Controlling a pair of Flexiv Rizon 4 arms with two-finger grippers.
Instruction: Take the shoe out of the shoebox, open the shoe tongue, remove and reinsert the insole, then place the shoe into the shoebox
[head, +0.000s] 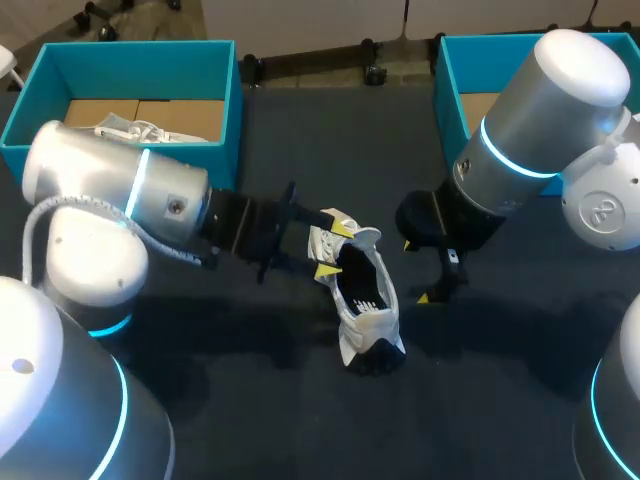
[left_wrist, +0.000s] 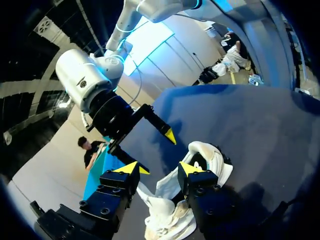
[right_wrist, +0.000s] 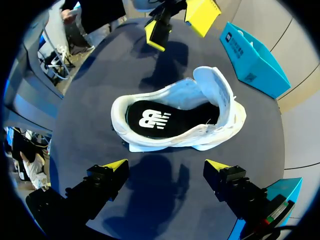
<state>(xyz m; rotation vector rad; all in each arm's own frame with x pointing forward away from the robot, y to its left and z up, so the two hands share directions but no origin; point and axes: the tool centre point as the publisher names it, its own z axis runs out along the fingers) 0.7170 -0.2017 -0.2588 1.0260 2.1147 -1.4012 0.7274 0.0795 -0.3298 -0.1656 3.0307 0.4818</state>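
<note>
1. Judging by the sneaker (head: 352, 322) lying on the table (head: 240, 400) with its tongue (right_wrist: 215, 82) folded back and the black insole (right_wrist: 165, 117) fully exposed, I take the insole removal as the step in hand.
2. My right gripper (right_wrist: 166, 167) sits just beside the sneaker's long side, fingers spread wide and holding nothing, with the shoe's opening straight ahead of it.
3. My left gripper (head: 332, 250) hangs at the sneaker's tongue end, half open and closing. From the right wrist view its tips look clear of the shoe.
4. To do this well, I would first steady the sneaker with the left gripper on the tongue or collar. Otherwise the light shoe is likely to slide or lift with the insole.
5. I would bring one right finger down inside at the heel end, catch the insole's edge against the other finger, and peel upward rather than drag sideways.
6. The soft upper may fold in over the opening, so the tongue needs to stay back.
7. Room is good: bare table lies on every side of the sneaker.
8. The blue shoebox (head: 120, 55) with a second shoe (head: 130, 130) and the other blue shoebox (head: 452, 90) stand well apart from the sneaker, beyond its tongue end.
9. The two grippers are near each other across the sneaker, which is my main collision worry.
</note>
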